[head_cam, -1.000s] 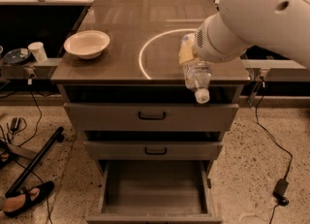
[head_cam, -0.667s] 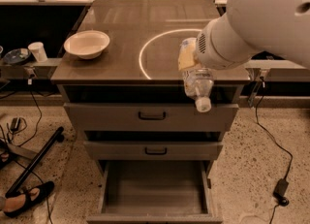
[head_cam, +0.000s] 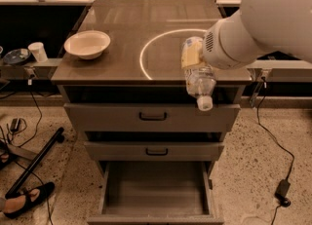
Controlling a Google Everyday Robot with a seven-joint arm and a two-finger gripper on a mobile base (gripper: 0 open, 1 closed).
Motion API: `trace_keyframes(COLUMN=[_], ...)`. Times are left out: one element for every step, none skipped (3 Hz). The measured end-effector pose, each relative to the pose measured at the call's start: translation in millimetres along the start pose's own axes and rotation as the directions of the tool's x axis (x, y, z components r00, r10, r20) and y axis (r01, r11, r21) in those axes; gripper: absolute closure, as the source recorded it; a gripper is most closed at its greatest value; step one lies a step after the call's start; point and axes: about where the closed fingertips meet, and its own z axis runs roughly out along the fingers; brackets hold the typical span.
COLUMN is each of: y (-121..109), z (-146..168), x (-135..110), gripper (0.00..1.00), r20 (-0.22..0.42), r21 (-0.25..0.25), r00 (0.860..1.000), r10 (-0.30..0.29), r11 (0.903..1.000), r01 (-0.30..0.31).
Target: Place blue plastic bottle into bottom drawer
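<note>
clear crinkly plastic of the blue plastic bottle [head_cam: 200, 80] hangs cap down at the front edge of the cabinet top [head_cam: 122, 24], clamped at its upper part by the gripper [head_cam: 193, 56] on the white arm, high above the open bottom drawer [head_cam: 156, 190]. to do this step well, the arm should probably bring the bottle forward and lower it deep between the drawer walls before the claw lets go. the drawer shows only its flat grey floor, and the white bowl [head_cam: 87, 44] looks empty too.
</note>
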Motion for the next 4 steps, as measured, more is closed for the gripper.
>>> trace_keyframes(y=[-12,-12,-16,-24], z=[-2,-2,-5,-6], x=[4,4,10,25], gripper=[1.00,1.00,1.00,1.00], r20=[0.006,0.006,0.009,0.008], r21=[-0.048,-0.048,-0.061,-0.067], r00=[0.996,0.996,0.992,0.985], r10=[0.089,0.089,0.125,0.175], r11=[0.9949,0.9949,0.9903,0.9825], r01=[-0.088,-0.089,-0.125,-0.174])
